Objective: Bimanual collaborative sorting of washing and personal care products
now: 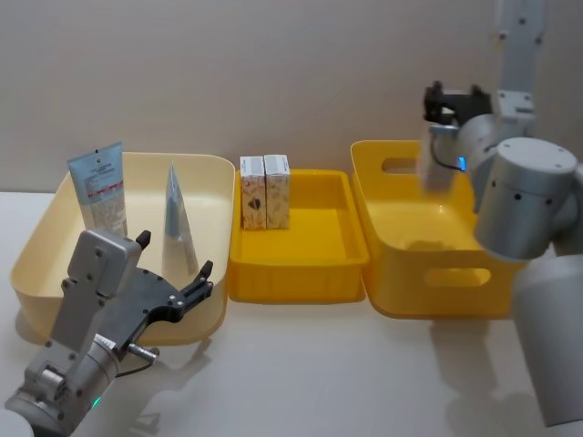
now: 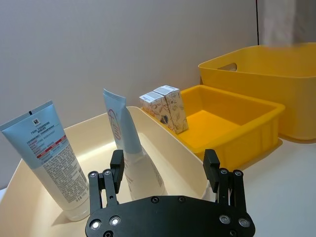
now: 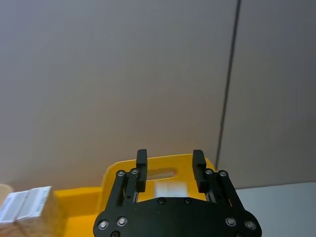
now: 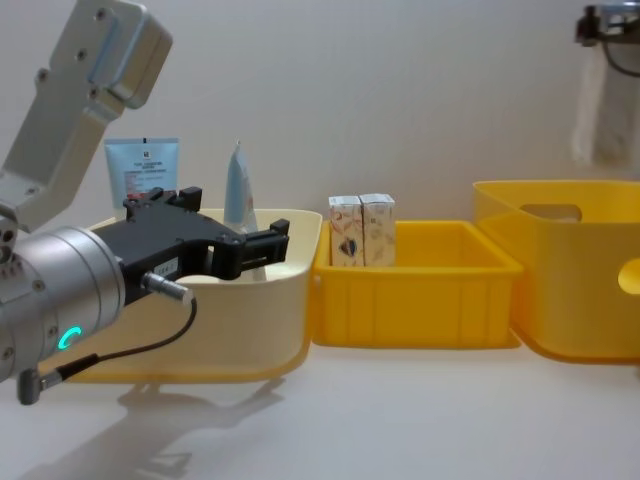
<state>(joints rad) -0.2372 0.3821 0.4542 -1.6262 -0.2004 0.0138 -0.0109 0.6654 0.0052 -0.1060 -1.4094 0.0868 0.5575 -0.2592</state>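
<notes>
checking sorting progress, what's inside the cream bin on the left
A labelled tube and an edge-on tube, both light blue, stand in the cream bin. The open left gripper at the near rim hides part of the floor.

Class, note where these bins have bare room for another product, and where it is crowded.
Free: shallow yellow plastic tray, right of two cream cartons; deep yellow plastic bin, below right hand. Crowded: cream plastic bin, with two light-blue tubes and left hand over its front rim.
</notes>
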